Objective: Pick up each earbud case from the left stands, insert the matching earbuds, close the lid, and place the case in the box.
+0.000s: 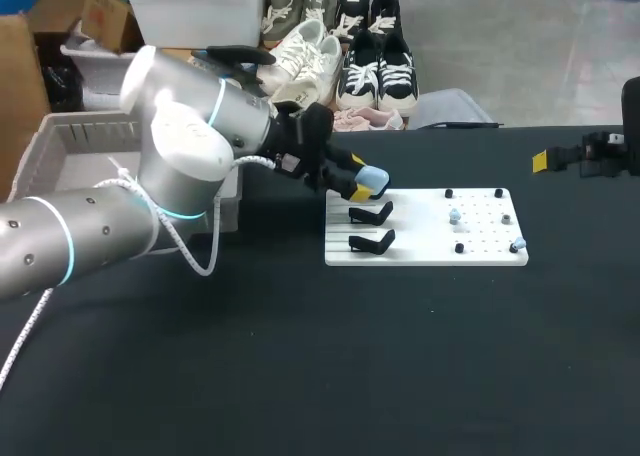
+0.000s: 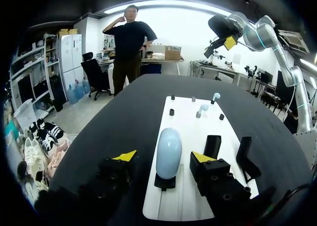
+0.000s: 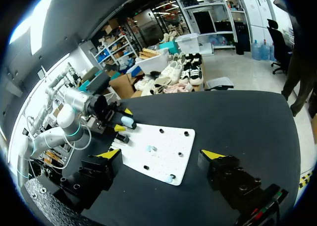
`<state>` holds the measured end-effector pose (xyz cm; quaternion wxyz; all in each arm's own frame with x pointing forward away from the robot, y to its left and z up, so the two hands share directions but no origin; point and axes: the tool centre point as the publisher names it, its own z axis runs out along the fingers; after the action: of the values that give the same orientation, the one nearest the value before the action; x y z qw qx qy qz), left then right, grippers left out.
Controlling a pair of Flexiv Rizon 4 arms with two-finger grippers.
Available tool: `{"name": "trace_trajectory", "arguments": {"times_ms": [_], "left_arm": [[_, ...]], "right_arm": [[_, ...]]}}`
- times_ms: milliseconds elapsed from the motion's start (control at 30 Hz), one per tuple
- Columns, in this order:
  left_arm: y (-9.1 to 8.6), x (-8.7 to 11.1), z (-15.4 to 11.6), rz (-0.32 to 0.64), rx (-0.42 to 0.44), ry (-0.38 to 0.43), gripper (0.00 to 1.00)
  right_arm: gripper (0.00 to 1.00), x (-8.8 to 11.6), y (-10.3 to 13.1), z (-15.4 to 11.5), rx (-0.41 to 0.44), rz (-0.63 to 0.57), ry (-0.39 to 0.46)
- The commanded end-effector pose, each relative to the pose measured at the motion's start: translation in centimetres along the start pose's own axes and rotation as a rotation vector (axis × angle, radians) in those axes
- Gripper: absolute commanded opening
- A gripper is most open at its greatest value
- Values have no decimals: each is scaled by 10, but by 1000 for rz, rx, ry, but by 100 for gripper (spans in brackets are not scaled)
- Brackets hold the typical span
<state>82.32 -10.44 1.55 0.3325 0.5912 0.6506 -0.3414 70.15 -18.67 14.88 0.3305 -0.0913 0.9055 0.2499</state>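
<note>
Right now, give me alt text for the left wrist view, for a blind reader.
The left gripper is open around a pale blue earbud case standing on a black stand, without touching it. The white board under them also holds two empty stands and, farther ahead, two earbuds.

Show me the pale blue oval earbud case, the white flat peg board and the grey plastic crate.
pale blue oval earbud case point(image 2: 168, 151): left wrist view, middle of its rounded shell.
white flat peg board point(image 1: 425, 248): head view, bare near edge.
grey plastic crate point(image 1: 85, 128): head view, slatted far wall.
</note>
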Motion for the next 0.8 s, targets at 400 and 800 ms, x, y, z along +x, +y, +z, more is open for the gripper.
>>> {"name": "trace_trajectory", "arguments": {"times_ms": [400, 800], "left_arm": [[3, 3, 4, -9, 9, 6, 55], [4, 4, 5, -13, 13, 1, 42]], "right_arm": [[100, 0, 0, 0, 2, 0, 2], [100, 0, 0, 0, 2, 0, 2]]}}
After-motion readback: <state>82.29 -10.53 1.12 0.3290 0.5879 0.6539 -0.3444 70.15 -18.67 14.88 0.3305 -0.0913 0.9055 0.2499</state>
